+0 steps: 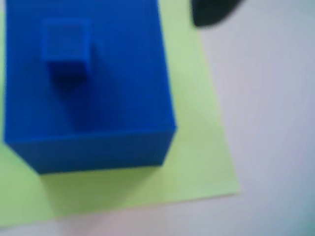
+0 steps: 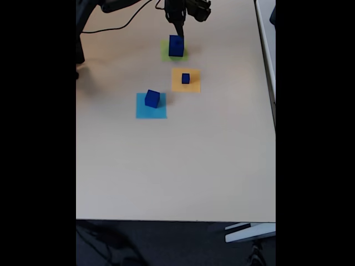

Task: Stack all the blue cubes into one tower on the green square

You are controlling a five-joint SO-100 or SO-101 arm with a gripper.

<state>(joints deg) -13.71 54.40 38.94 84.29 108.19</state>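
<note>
Gripper (image 2: 178, 29) hangs just above the large blue cube (image 2: 176, 45), which sits on the green square (image 2: 167, 54); jaws are part open. In the wrist view a tiny blue cube (image 1: 65, 47) rests on the large cube's top face. Below the gripper in the fixed view, well apart, a small blue cube (image 2: 185, 78) sits on the orange square (image 2: 177, 84) and a medium blue cube (image 2: 152, 98) on the light blue square (image 2: 151, 111).
</note>
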